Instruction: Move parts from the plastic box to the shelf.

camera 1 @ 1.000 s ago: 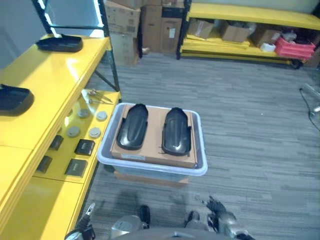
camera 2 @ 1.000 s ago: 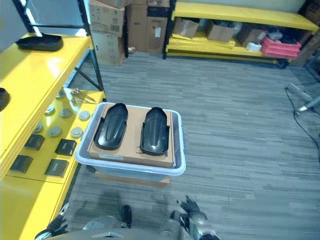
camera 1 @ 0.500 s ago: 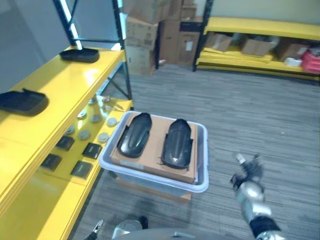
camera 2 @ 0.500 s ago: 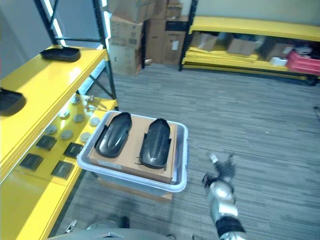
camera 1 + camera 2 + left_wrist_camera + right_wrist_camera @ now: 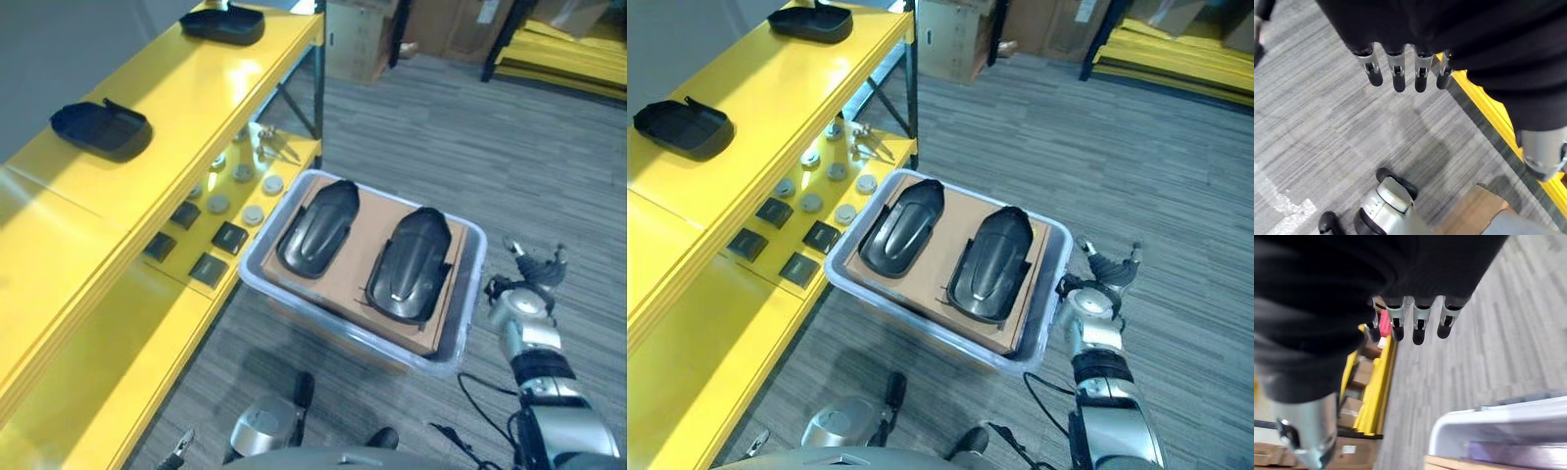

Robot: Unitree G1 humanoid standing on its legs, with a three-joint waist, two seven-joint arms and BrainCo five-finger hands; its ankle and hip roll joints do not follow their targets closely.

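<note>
We see two black moulded parts lying side by side on a cardboard sheet inside the plastic box (image 5: pixel 460 343), which stands on a cardboard box beside the yellow shelf (image 5: pixel 147 206). The left part (image 5: pixel 315 228) is nearer the shelf; the right part (image 5: pixel 412 264) is nearer our right robot hand (image 5: pixel 529 269). Two similar parts (image 5: pixel 100 127) already rest on the upper shelf level.

The right robot hand hangs just beside the box's right rim, fingers relaxed and spread, holding nothing. The left robot hand (image 5: pixel 1400 73) is low over the floor, fingers straight, also empty.

We judge the parts to be light, rigid plastic shells with a glossy, curved top that may slip under the fingers. We recommend taking hold across the narrow width at mid-length, thumb on one long edge and fingers on the other, rather than pressing on the domed surface.
</note>
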